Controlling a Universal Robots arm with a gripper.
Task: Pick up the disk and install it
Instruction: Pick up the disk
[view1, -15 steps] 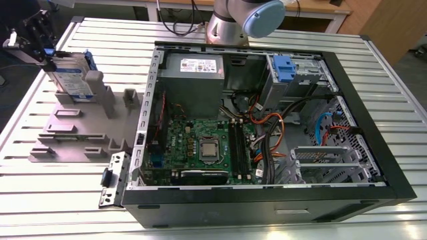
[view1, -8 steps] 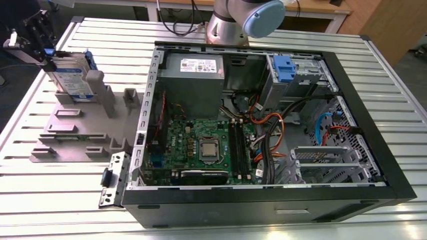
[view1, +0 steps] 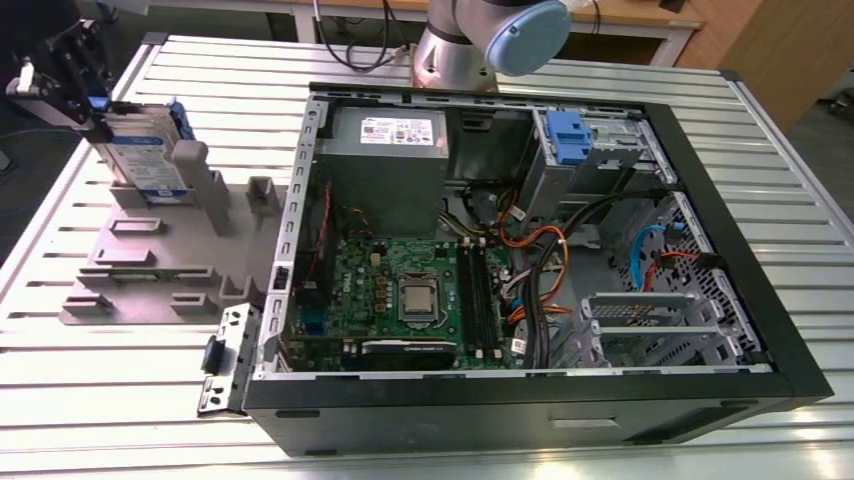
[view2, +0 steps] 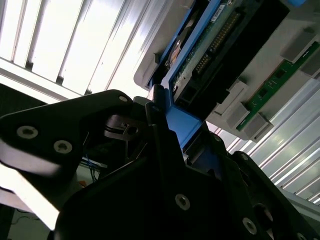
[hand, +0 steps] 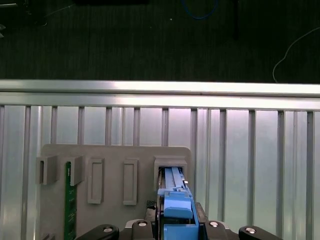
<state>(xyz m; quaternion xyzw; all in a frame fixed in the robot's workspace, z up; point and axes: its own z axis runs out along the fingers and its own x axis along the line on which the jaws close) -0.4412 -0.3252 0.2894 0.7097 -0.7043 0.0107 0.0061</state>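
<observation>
The disk (view1: 144, 155) stands on edge in a slot of the grey holder (view1: 147, 270) on the worktop (view1: 120, 430), at the exterior view's left, well apart from the open computer case (view1: 787, 330); the gripper (view1: 94, 110) sits at its top edge, and in the second wrist view the fingers (view2: 159, 130) look closed on its blue bracket. My worry: that grip is on thin plastic, so a tilted pull could jam the disk in the slot or let it slip

The disk (view1: 142, 160) standing on edge
Silver-grey, white-and-blue label, bright blue bracket round it; at 10 o'clock in the exterior view.
</observation>
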